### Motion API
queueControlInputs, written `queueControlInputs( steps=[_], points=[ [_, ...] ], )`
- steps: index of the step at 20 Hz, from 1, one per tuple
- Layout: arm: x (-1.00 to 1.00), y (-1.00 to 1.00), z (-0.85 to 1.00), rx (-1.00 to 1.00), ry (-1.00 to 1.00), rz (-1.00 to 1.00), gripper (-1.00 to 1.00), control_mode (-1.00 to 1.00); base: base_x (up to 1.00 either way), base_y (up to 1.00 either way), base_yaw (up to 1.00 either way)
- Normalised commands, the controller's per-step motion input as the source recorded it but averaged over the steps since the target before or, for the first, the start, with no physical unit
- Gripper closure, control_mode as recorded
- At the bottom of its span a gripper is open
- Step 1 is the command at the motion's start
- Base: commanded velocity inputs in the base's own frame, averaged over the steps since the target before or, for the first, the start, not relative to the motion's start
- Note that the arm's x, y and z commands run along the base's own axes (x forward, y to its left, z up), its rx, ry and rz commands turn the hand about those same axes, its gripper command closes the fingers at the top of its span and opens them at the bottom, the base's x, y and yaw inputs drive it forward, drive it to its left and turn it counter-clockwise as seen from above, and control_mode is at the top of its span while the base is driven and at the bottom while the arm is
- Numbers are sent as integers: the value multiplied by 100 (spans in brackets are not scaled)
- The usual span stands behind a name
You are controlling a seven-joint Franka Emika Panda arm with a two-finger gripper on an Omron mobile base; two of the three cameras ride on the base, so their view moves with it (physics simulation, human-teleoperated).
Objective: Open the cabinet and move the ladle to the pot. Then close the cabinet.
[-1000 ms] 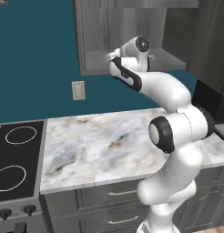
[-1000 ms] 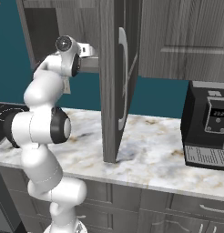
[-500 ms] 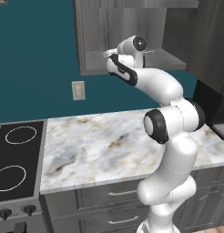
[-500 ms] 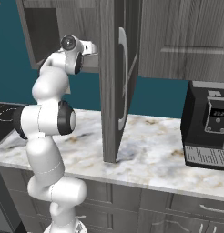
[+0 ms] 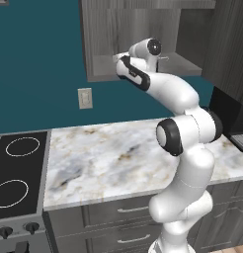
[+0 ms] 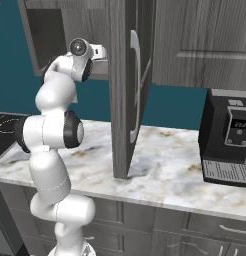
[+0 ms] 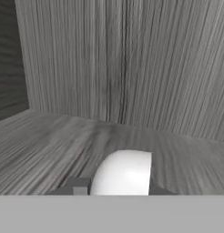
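Dark grey wood grain lines the open cabinet (image 5: 138,29), whose door (image 6: 126,90) stands swung out edge-on over the marble counter (image 6: 165,170). The arm reaches up into the cabinet, the gripper (image 7: 114,185) low over the shelf. In the hand view a pale rounded thing, apparently the ladle (image 7: 123,173), sits between the dark fingertips (image 7: 77,185), narrowed close against it; a firm grip cannot be confirmed.
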Motion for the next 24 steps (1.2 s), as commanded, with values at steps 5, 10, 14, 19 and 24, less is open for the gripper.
queueControlInputs(
  steps=[5, 10, 14, 19, 24],
  points=[
    [-1, 26, 0, 0, 0, 0, 100, -100, 0, 0, 0],
    [-53, 0, 9, 0, 0, 0, 100, -100, 0, 0, 0],
    [-62, 0, 17, 0, 0, 0, 100, -100, 0, 0, 0],
    [-62, 40, 3, 0, 0, 0, 100, -100, 0, 0, 0],
    [-73, 46, 16, 0, 0, 0, 100, -100, 0, 0, 0]
  ],
)
